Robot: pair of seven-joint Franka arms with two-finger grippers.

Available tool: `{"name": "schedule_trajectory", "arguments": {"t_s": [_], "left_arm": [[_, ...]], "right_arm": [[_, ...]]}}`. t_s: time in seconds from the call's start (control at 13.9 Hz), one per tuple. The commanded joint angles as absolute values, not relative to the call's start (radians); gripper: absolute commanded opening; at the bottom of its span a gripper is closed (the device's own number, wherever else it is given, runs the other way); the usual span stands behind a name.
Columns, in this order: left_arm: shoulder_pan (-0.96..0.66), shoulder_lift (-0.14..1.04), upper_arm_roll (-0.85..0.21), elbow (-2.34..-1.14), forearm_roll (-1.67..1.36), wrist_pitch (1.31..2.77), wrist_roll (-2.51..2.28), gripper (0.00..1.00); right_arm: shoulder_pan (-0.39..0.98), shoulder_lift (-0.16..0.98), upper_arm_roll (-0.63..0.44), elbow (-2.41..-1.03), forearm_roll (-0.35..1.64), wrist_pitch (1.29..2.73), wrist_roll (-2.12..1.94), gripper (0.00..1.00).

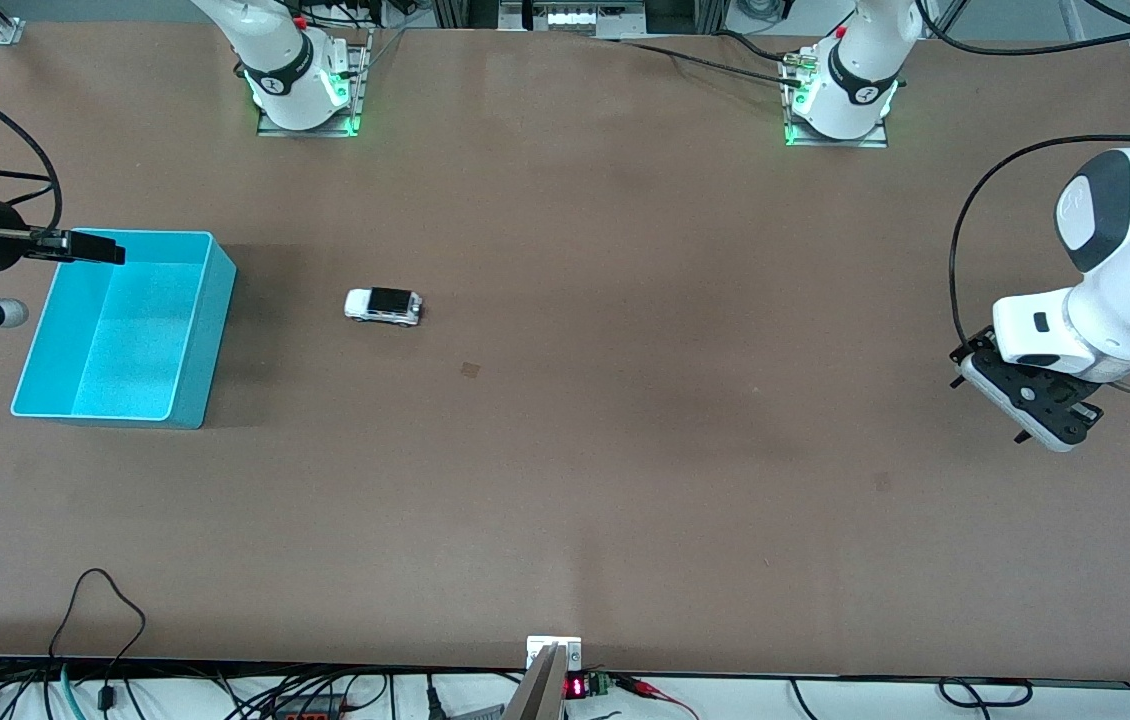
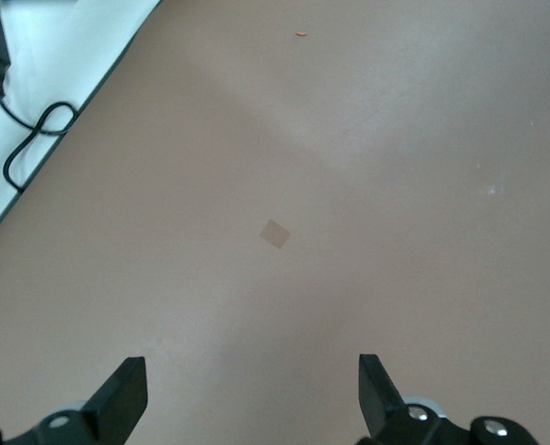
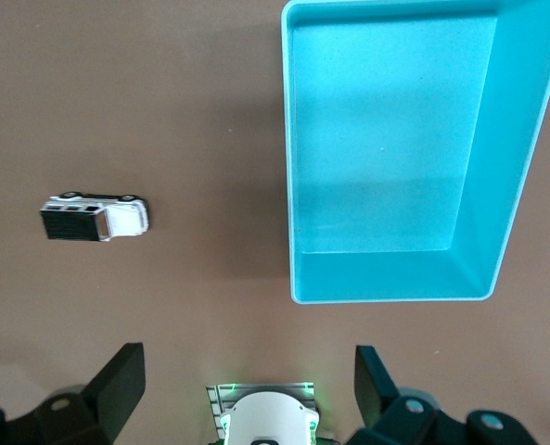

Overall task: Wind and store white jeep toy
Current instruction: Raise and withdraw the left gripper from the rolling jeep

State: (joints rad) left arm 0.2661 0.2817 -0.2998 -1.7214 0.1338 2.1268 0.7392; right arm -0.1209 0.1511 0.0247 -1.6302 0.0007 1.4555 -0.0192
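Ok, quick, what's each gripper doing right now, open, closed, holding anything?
Left gripper: open, empty, over bare table at the left arm's end.
Right gripper: open, empty, over the cyan bin.

Front camera: I have it high across the desk (image 1: 565,450), facing both arm bases at 12 o'clock.

Right wrist camera: looks straight down from well above; it shares the cyan bin (image 3: 390,148) and white jeep toy (image 3: 95,217) with the front view.

Left wrist camera: looks down at bare desk and its edge, sharing the small square patch (image 2: 275,234).
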Motion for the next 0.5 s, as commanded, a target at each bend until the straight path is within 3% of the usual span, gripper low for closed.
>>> {"name": "schedule_trajectory", "arguments": {"t_s": [0.0,0.43], "left_arm": [[0.255,0.287,-0.284,-1.697,0.112,2.105,0.613,1.00],[0.253,0.278,-0.279,-1.649,0.112,2.033,0.324,1.00]], "right_arm": [[-0.129,0.150,0.029,-1.626,0.000,1.442,-0.020,1.00],[-0.129,0.150,0.029,-1.631,-0.002,1.442,-0.009,1.00]]}}
